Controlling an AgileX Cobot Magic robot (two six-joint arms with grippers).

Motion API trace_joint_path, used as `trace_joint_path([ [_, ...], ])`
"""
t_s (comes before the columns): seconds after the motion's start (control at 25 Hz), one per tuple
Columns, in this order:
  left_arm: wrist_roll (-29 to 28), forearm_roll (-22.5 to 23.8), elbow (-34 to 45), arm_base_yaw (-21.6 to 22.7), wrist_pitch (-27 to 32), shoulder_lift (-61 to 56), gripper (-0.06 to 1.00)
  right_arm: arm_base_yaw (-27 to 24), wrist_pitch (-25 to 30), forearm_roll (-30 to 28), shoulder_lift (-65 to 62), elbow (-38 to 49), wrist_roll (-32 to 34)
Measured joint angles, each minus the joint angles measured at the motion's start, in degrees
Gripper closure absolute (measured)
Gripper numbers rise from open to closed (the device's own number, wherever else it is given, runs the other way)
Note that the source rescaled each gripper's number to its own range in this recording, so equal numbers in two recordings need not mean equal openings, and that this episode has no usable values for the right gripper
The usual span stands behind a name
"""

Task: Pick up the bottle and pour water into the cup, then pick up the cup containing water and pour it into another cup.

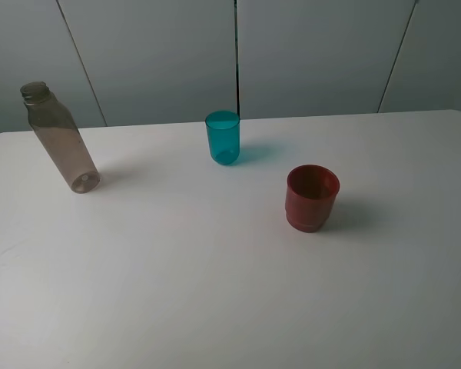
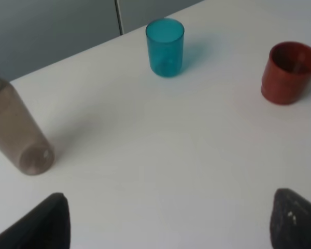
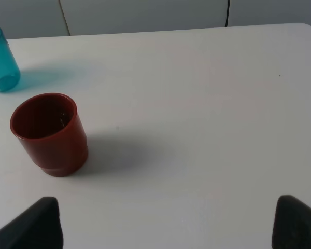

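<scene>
While both grippers (image 2: 168, 220) (image 3: 168, 223) seemingly gape empty, bottle (image 1: 59, 138), cup (image 1: 223, 137), another cup (image 1: 312, 197) stand apart.

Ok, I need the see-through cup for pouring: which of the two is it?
The teal-blue cup, nearer the back wall; its far side shows through it. The red-brown cup is opaque and wider.

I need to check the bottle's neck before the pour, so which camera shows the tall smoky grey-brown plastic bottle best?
The exterior high view: the tall smoky grey-brown plastic bottle appears whole there, open threaded neck included. The left wrist view cuts off its neck at the frame edge, showing mostly body and base. The right wrist view does not show it.
</scene>
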Motion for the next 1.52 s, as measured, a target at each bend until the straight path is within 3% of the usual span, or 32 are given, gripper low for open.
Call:
trace_joint_path([
  [0.16, 3.5, -0.3, 0.1, 0.0, 6.5, -7.5, 0.01, 0.0, 0.0, 0.0, 0.0, 0.0, 0.0],
  [0.4, 6.5, -0.7, 4.0, 2.4, 6.6, -14.3, 0.01, 0.0, 0.0, 0.0, 0.0, 0.0, 0.0],
  [0.68, 9.4, -3.3, 11.6, 17.9, 5.1, -23.1, 0.01, 0.0, 0.0, 0.0, 0.0, 0.0, 0.0],
  [0.88, 15.3, -9.4, 14.6, 30.4, 2.6, -23.5, 0.01, 0.0, 0.0, 0.0, 0.0, 0.0, 0.0],
  [1.04, 17.7, -14.4, 17.7, 36.9, 1.8, -23.7, 0.01, 0.0, 0.0, 0.0, 0.0, 0.0, 0.0],
  [1.52, 18.8, -16.1, 17.9, 38.7, 1.8, -23.7, 0.01, 0.0, 0.0, 0.1, 0.0, 0.0, 0.0],
])
